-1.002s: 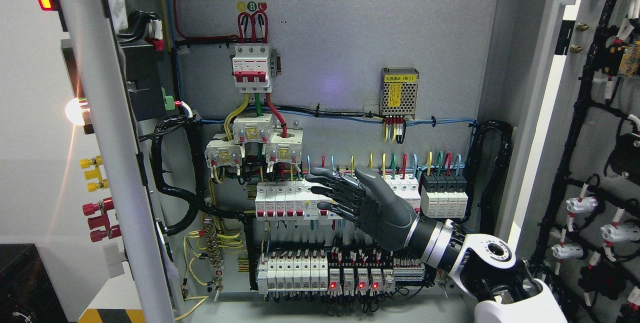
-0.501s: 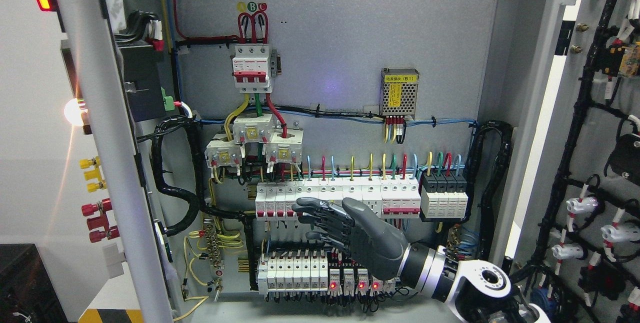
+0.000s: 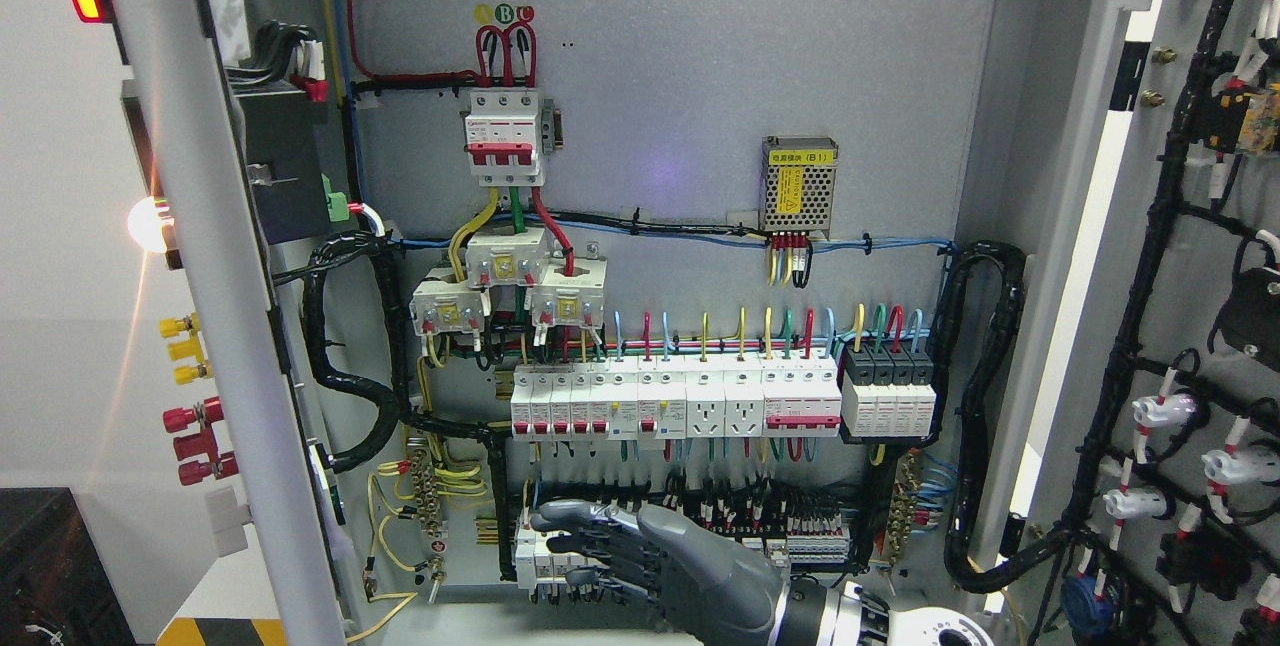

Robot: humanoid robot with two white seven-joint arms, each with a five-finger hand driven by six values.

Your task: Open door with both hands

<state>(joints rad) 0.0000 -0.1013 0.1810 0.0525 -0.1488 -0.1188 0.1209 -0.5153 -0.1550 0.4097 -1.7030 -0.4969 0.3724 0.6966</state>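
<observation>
The right hand (image 3: 640,556) has dropped from the upper breaker row (image 3: 675,404) to the bottom edge of the head view, fingers extended and relaxed, holding nothing, now in front of the lower breaker row (image 3: 580,551). Both cabinet doors already stand swung wide: the left door (image 3: 210,306) up and left of the hand, the right door (image 3: 1170,256) up and right. In my judgement the opening is complete and the arm is retracting; the left hand is out of view.

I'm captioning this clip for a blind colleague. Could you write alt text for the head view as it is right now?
An electrical cabinet stands with both doors swung open, showing rows of white circuit breakers and coloured wiring. The robot's grey right hand, fingers relaxed and holding nothing, hangs low in front of the bottom breaker row. The right door carries black cable bundles.
</observation>
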